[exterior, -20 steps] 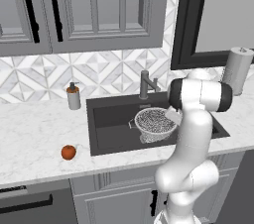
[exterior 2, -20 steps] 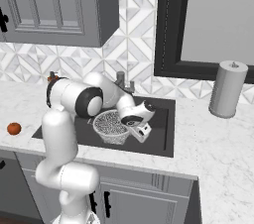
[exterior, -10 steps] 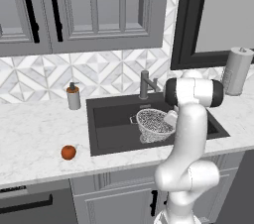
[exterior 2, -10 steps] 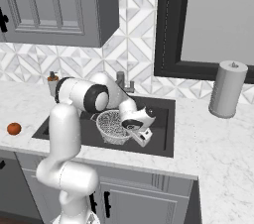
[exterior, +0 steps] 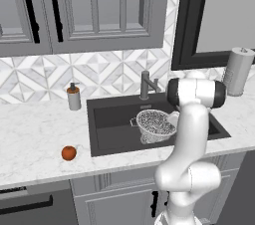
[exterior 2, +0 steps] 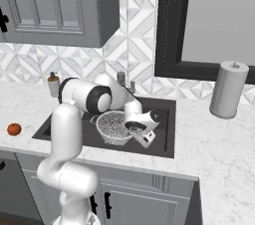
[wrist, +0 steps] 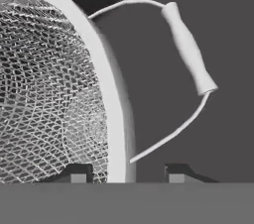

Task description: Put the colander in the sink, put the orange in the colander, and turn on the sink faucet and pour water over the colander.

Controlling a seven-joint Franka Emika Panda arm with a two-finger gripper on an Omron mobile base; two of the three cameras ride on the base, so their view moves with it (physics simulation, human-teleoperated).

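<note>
The colander, a silvery mesh bowl, sits in the dark sink, right of its middle. In the hand view its rim and mesh loom close, with a wire side handle arching off to the right. My gripper is at the colander's right edge, open, its two tips standing apart on either side of the rim. The orange lies on the marble counter left of the sink. Behind the basin stands the sink faucet.
A soap dispenser stands at the back left of the sink. A paper towel roll is on the counter to the right. Wall cabinets hang above, and a dark-framed window is behind the sink.
The fingers have spread apart from the colander's rim. The colander has settled slightly lower in the sink, and the arm's elbow has shifted a little.
</note>
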